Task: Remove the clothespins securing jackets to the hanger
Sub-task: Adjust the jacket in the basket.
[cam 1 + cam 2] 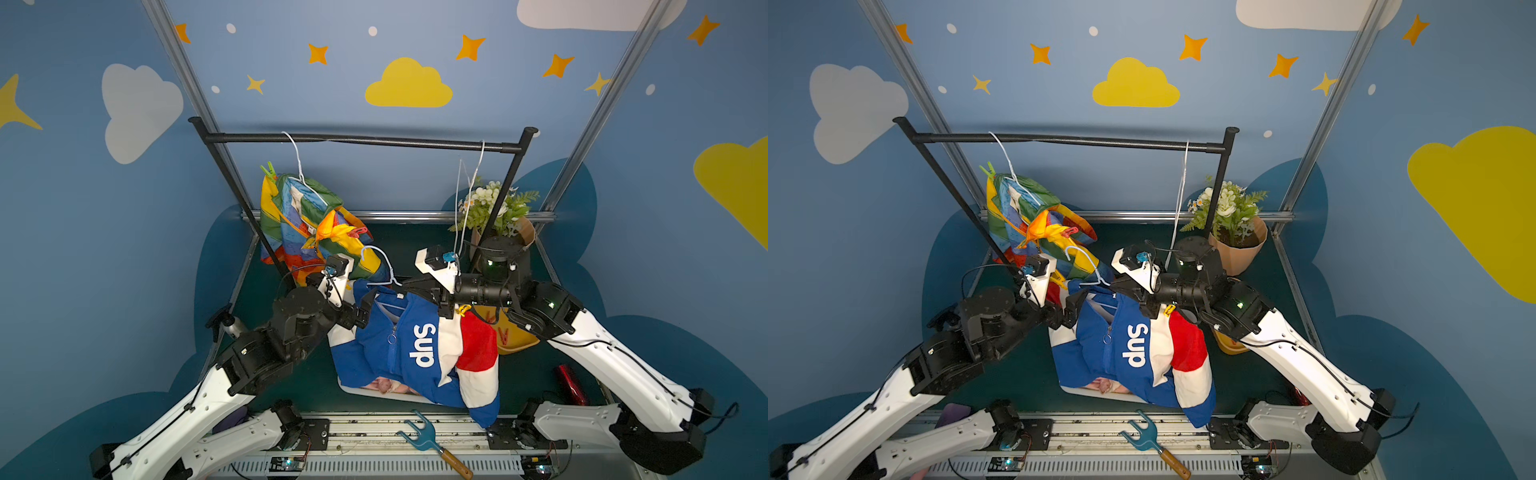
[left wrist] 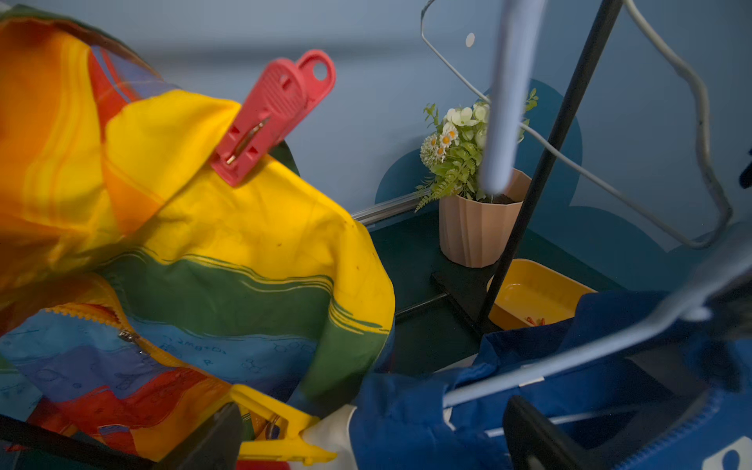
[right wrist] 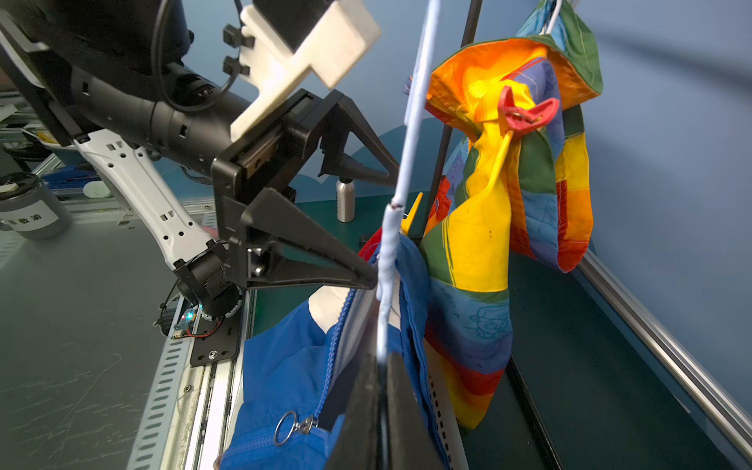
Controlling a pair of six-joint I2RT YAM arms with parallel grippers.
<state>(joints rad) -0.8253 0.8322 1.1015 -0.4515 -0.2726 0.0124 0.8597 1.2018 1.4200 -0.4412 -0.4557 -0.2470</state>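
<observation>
Step in hand: unpegging the blue jacket. It is off the rack on its light-blue hanger, hem draping down to the worktop.

- The right hand is clenched on the hanger wire below the twisted neck and carries the whole thing.
- The left hand is released, jaws wide apart, at the jacket's shoulder on its own side.
- In the left wrist view the yellow clothespin sits between the fingers, just beside one of them, and bites the white sleeve edge.

Next move, as a judgement: shift the left hand so both fingers bracket the peg's handle end, not the nose. Then squeeze to open the spring, pull clear along the peg's axis, and carry it to the yellow tray. The tray appears to hold a few reddish pegs already, but they are too small to be sure. The right hand needs to keep the hanger steady, since the jacket hangs free and will swing.

Four pegs are visibly on:
- That yellow clothespin.
- A second yellow clothespin on the other shoulder, tight under the right hand.
- A green clothespin and a red-pink clothespin on the rainbow jacket, which hangs on the rack.

The pegs are hard plastic with ribbed handles and an exposed wire spring. The rainbow fabric bunches up under its peg.
</observation>
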